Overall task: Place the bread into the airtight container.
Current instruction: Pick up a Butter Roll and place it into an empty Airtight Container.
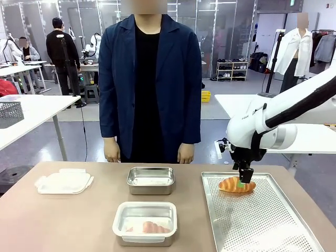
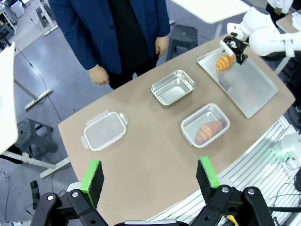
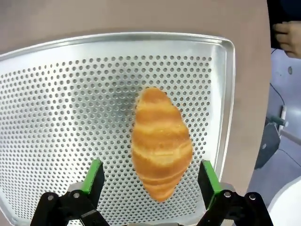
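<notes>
Right gripper (image 1: pixel 244 176) poised over croissant (image 1: pixel 237 185) on perforated tray (image 1: pixel 262 223); claw apart, no grip made.

The croissant lies at the far end of the tray, on the table's right side, with one green pad on each side of it and neither closed on it. Judged light, soft and flaky, so hard closure would crush it or shed crust. Recommended hold: gently across the thick middle, not the tapered tips. The airtight container (image 1: pixel 144 205) sits near centre, lidless, behind a lidded one holding a second croissant (image 1: pixel 149 227). Its lid (image 1: pixel 64 182) lies to the left. Left gripper (image 2: pixel 149 165) hangs high above the table, fingers apart, empty.
</notes>
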`<state>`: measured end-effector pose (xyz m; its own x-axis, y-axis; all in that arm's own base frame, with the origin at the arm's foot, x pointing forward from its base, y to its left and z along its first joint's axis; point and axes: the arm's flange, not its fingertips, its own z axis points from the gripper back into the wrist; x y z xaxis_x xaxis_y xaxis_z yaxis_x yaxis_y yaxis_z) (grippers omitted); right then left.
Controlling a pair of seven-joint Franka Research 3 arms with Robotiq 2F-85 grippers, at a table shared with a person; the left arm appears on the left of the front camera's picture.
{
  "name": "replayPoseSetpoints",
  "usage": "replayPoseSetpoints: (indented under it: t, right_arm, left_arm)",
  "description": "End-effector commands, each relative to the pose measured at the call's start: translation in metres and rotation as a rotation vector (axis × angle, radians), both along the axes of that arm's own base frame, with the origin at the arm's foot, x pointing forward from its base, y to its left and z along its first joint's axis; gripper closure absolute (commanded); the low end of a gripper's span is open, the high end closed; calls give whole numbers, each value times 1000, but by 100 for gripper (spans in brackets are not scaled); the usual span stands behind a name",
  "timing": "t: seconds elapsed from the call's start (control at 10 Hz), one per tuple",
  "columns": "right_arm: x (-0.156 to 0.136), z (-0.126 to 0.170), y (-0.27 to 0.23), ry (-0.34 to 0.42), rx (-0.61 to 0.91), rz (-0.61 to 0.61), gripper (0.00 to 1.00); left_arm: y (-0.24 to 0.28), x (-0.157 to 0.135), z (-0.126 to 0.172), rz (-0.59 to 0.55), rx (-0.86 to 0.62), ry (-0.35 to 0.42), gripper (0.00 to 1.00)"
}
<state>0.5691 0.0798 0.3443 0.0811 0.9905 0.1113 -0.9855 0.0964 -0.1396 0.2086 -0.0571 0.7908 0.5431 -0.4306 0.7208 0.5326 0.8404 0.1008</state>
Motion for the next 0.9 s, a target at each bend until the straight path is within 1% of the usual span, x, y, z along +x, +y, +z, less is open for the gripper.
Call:
replayPoseSetpoints:
  t: [0.0, 0.1, 0.3, 0.8]
  right_arm:
    - [16, -8, 1, 11, -31, -47, 0]
    - [20, -12, 1, 10, -26, -48, 0]
    - [28, -19, 3, 52, -44, -49, 0]
    - [38, -43, 5, 118, -65, -54, 0]
  left_arm:
    - [0, 0, 1, -6, 6, -3, 0]
    - [0, 0, 1, -6, 6, -3, 0]
    - [0, 0, 1, -6, 6, -3, 0]
    - [0, 0, 1, -6, 6, -3, 0]
